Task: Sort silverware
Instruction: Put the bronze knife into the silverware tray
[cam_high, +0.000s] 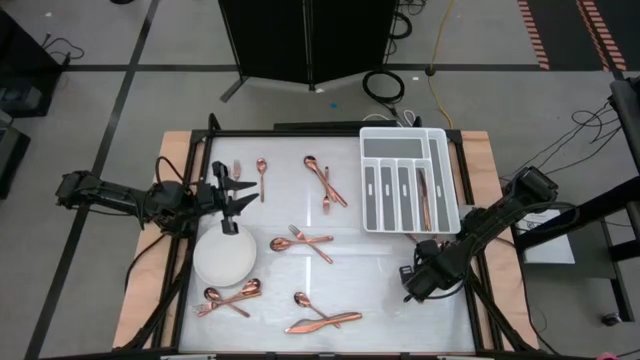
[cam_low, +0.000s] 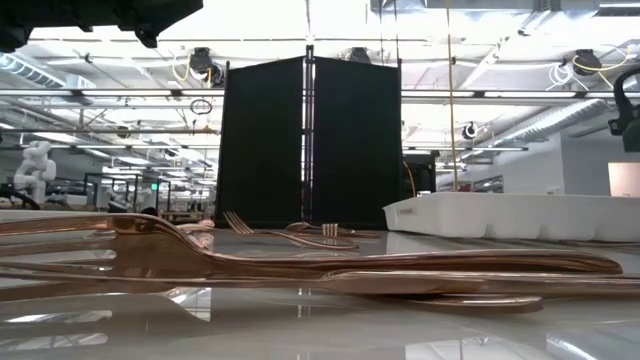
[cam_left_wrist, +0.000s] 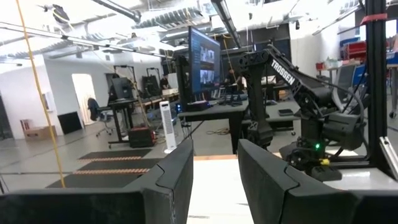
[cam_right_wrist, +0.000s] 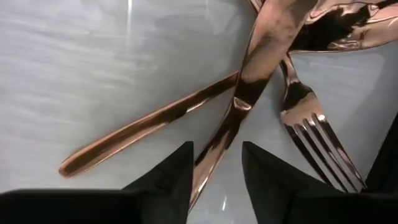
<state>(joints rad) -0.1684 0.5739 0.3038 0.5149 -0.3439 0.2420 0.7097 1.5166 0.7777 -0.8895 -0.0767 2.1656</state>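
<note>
- Silverware (cam_high: 310, 240), slim shiny copper-coloured metal spoons, forks and knives, lies in loose crossed clusters across the glossy white table (cam_high: 390, 300); most of it looks still unsorted
- A few pieces (cam_high: 424, 195) already lie lengthwise in one long slot of the white compartmented plastic tray (cam_high: 372, 140) at the table's far right corner, which is likely where the rest belongs
- The right hand (cam_right_wrist: 217, 155) is low over the table near the front right, fingers apart with a copper knife handle (cam_right_wrist: 261, 56) showing in the gap, crossed by a fork (cam_right_wrist: 311, 127); this looks like a line-up for a pick, though which cluster it is over is hard to tell from above
- The left hand (cam_left_wrist: 215, 162) waits raised beside the round white plate (cam_high: 225, 262), fingers apart and holding nothing
- Only one word can be read: "TROSSEN" in white (cam_left_wrist: 283, 73) on the right arm
</note>
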